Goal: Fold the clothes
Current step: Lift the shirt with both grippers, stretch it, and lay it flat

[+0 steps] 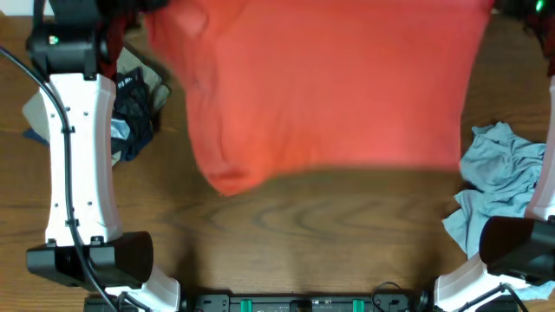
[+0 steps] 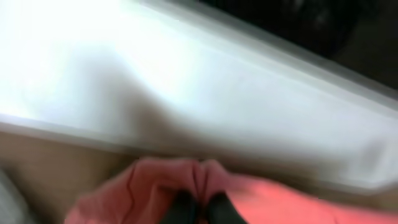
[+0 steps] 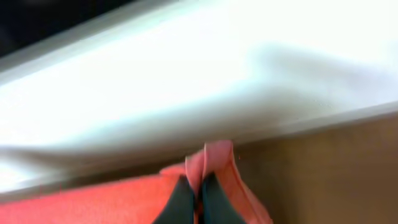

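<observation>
**Shirt pinched at both ends, hanging between the jaws: slip and skew are the risks**

Both pairs of jaws are closed on the coral-red T-shirt [image 1: 329, 87]. In the left wrist view, the dark fingertips [image 2: 186, 208] pinch a small ridge of the cloth [image 2: 155, 180]. In the right wrist view, the fingertips [image 3: 180, 202] nip a narrow fold of it [image 3: 214, 162]. The shirt spans the gap between the two pairs of jaws and hangs below them as a broad sheet over the far part of the table [image 1: 303, 234]. The pictures are blurred. No lettering shows, so I cannot tell which face is toward the camera.

My judgement is that the hold is the weak point. Each pair of jaws has only a thin pinch near an edge, so a sharp swing or an uneven pull could slip the cloth out of one pair.

The lower edge is not level. On the left jaws' side it sags into a rounded bunch [image 1: 227, 180]. Laid down like this, the shirt would probably crease or land crooked.

Two other things lie outside the span: a dark patterned garment [image 1: 134, 108] beyond the left jaws and a pale blue garment [image 1: 499, 178] beyond the right jaws. A wide sweep could drape the hem over either one.
</observation>
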`<state>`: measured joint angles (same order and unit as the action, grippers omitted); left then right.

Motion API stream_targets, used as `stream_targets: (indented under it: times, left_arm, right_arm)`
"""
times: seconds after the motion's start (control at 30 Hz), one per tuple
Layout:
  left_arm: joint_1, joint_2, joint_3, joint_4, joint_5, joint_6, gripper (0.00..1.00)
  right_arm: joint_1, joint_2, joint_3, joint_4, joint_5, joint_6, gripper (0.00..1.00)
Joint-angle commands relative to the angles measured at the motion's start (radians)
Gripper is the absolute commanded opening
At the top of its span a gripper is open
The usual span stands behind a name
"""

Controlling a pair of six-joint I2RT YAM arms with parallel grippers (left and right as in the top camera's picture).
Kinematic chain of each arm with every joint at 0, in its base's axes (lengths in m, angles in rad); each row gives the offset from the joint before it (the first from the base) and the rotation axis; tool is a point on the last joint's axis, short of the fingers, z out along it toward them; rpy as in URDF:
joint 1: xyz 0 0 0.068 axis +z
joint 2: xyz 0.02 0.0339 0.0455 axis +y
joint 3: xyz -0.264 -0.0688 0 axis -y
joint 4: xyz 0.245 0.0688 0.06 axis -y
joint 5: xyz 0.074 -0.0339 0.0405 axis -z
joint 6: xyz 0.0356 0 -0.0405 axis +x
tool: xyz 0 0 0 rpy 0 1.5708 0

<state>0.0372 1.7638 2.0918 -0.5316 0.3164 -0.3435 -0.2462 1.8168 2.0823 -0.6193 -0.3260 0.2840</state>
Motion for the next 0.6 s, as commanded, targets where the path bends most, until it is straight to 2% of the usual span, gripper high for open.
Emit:
stream_targets:
  times: [0.0,0.13,0.23,0.3,0.43,0.57]
  left_arm:
    - [0.012,-0.045,0.119,0.113,-0.011,-0.09,0.06]
    - [0.012,-0.045,0.237,0.133,-0.01,-0.096,0.06]
    - [0.012,-0.052,0.288,0.016,0.014,-0.05,0.06]
    - [0.012,-0.06,0.288,-0.113,0.054,-0.002,0.06]
    - [0.008,-0.048,0.282,-0.521,0.067,0.059,0.06]
    - [-0.013,-0.011,0.209,-0.842,0.066,0.09,0.06]
  right_arm:
    - [-0.012,-0.063,0.045,0.095,-0.021,0.136,0.01]
    - [-0.033,-0.111,0.072,0.099,0.075,0.134,0.01]
    - [-0.039,-0.136,0.072,-0.008,0.118,0.057,0.01]
    - [-0.039,-0.137,0.072,-0.128,0.154,0.01,0.01]
    - [-0.035,-0.112,0.054,-0.389,0.249,-0.071,0.01]
    - [-0.027,-0.055,0.012,-0.574,0.267,-0.141,0.01]
